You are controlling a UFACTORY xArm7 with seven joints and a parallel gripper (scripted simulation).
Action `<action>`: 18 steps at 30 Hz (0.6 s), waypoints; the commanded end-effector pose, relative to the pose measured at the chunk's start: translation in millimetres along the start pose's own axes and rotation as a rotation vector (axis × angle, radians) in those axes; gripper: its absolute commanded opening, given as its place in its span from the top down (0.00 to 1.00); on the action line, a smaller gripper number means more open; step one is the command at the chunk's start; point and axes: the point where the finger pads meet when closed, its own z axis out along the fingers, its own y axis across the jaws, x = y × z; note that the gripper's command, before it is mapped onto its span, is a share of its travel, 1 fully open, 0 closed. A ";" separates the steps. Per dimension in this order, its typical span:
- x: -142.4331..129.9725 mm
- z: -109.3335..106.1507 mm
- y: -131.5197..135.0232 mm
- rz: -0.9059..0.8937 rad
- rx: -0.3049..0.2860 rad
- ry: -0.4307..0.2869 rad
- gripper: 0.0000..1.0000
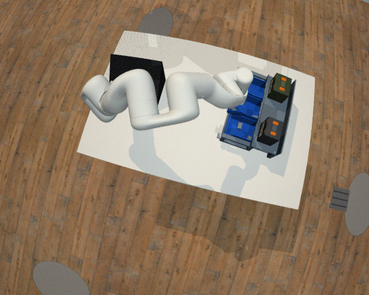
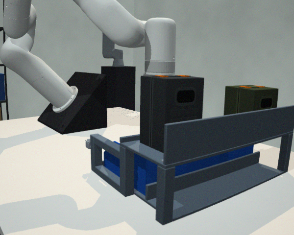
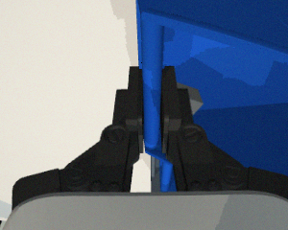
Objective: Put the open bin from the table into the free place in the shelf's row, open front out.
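Bin [image 3: 221, 57] wall at frame centre is clenched between the fingers; pale worktop [image 3: 61, 57] lies open at left. Top view alone shows the bin [image 1: 248, 102] mid-row in the shelf [image 1: 264, 104], between neighbours.

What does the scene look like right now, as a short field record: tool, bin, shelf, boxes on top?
tool: shut on the front wall of the blue bin
bin position: in the middle slot of the shelf, between two other blue bins
bin contents: a grey part shows inside
released: not yet
upper board: dark box and olive box standing on it
arm: wrist over the row of bins
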 end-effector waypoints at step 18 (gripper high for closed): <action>1.4 -2.5 16.9 0.000 -0.005 0.003 1.00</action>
